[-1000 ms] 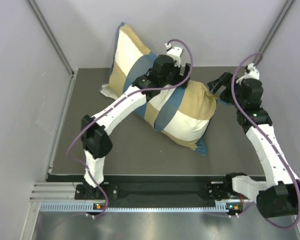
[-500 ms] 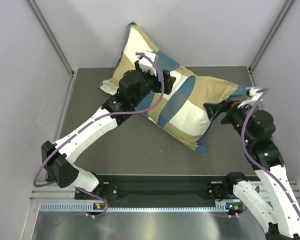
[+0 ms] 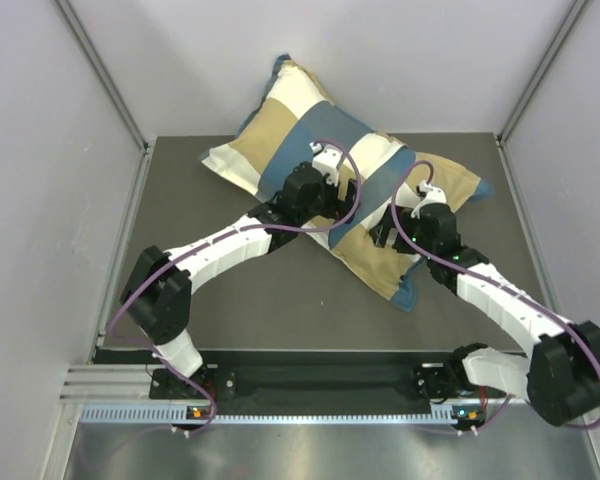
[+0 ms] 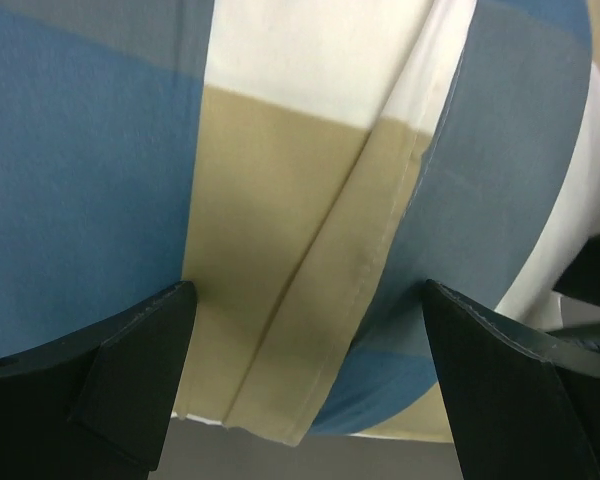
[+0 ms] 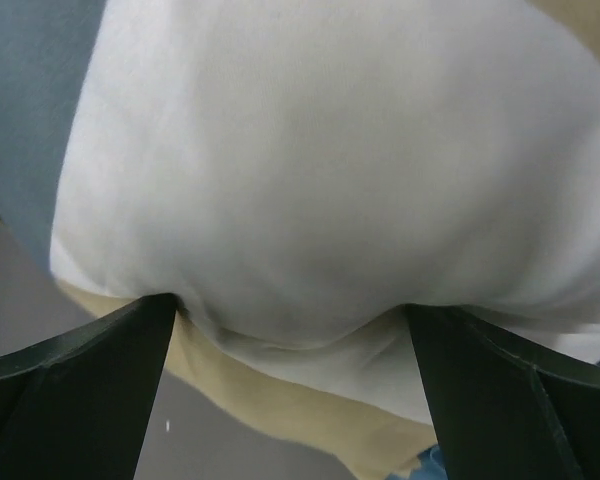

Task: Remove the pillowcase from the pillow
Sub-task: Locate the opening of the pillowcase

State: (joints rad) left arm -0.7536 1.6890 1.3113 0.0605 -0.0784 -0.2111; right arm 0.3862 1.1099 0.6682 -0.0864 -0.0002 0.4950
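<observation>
Pillowcase: a cover in blue, tan and cream checks, plump and filled out. It lies diagonally across the far half of the surface. Its far corner leans up the back wall, and its blue-edged near corner points toward the near right.
Pillow: inside the cover, not seen directly.
Left gripper: fingers spread wide, low over the middle of the pillowcase. A stitched tan hem fold runs between them, not clamped.
Right gripper: fingers spread wide, set against a rounded cream bulge at the pillowcase's near right side. It grips nothing.
Surface: dark and flat, with pale walls around it.
</observation>
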